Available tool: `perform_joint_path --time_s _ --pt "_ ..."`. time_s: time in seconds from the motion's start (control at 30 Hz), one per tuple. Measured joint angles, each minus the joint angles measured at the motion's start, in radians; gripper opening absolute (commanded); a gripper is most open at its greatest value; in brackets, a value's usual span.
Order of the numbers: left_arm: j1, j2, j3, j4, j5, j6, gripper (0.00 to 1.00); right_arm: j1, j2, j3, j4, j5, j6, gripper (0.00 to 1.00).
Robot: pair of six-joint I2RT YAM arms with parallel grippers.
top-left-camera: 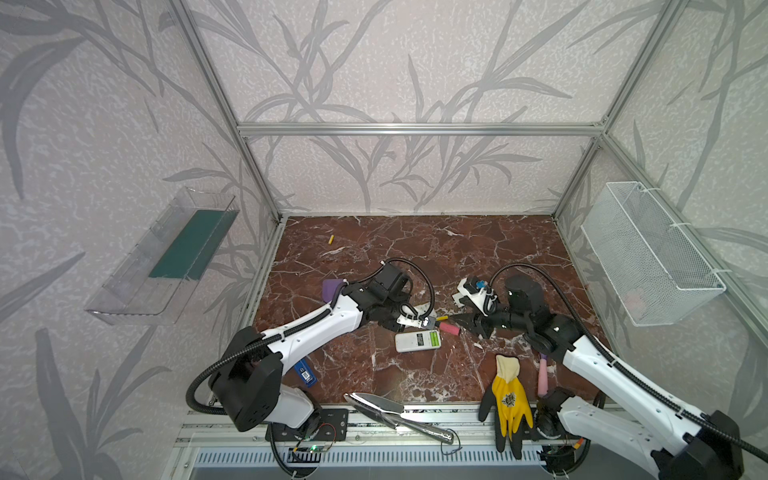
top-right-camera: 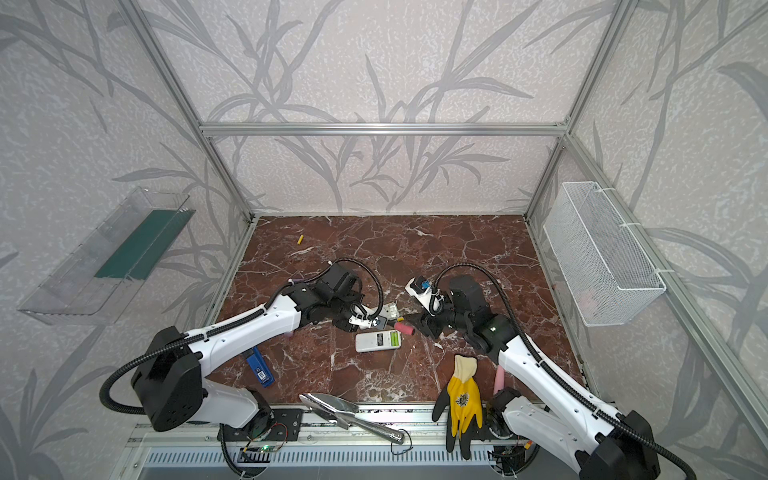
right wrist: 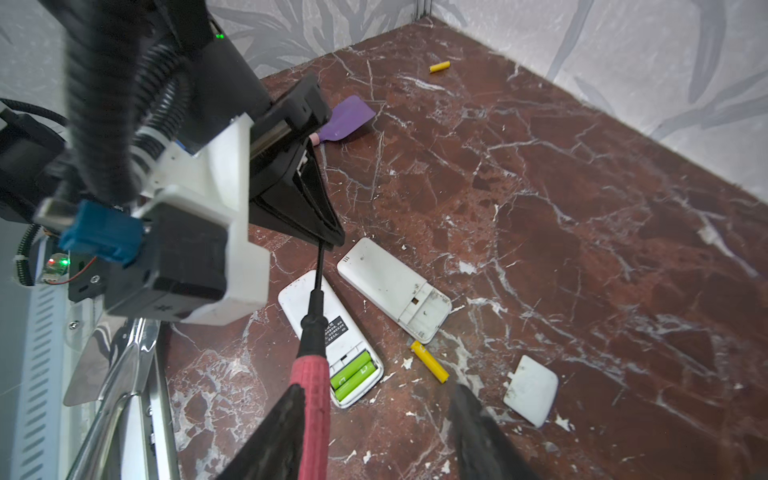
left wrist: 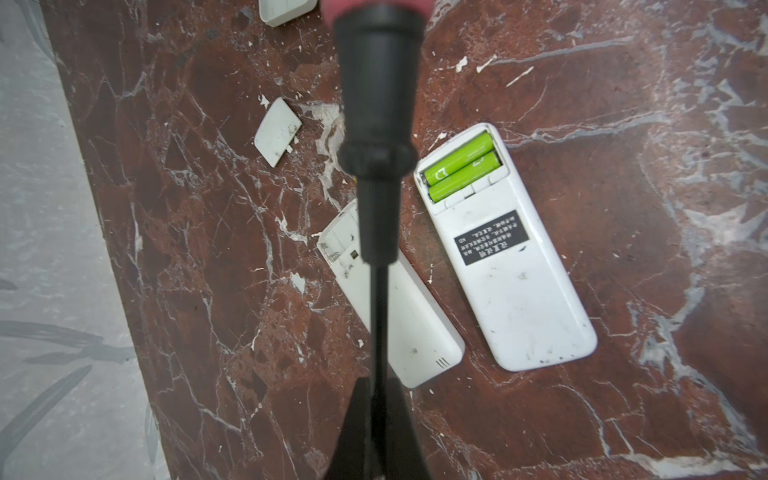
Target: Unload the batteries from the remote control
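Note:
A white remote control lies back-up on the marble floor, its compartment open, with two lime green batteries inside. Beside it a second white remote shows an empty compartment. One yellow battery lies loose near it, another yellow battery far back on the left. My left gripper is shut on the thin shaft of the pink-handled screwdriver. My right gripper is open; the pink handle lies along one of its fingers.
A loose white battery cover lies near the right gripper. A purple scraper sits behind the left arm. A yellow glove and a metal trowel lie at the front edge. A wire basket hangs on the right wall.

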Motion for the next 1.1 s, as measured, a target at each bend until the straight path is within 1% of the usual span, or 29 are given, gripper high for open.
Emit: perform_joint_path --time_s 0.1,0.2,0.4,0.53,0.87,1.1 --pt "0.004 0.024 0.051 -0.064 0.011 -0.016 0.0 0.009 -0.03 -0.006 0.005 0.012 -0.066 0.55" --pt "0.006 0.039 0.091 -0.104 0.016 -0.032 0.0 0.042 -0.037 -0.021 0.006 0.019 -0.127 0.54" --pt "0.011 0.041 0.094 -0.145 0.021 -0.059 0.0 0.119 -0.027 -0.044 0.001 0.031 -0.201 0.53" --pt "0.013 0.041 0.094 -0.159 0.021 -0.066 0.0 0.151 -0.005 -0.051 -0.002 0.045 -0.221 0.5" --pt "0.019 0.041 0.094 -0.168 0.025 -0.066 0.0 0.167 0.055 -0.052 0.001 0.076 -0.234 0.46" --pt "0.019 0.041 0.094 -0.169 0.029 -0.065 0.0 0.17 0.078 -0.06 0.02 0.076 -0.234 0.38"
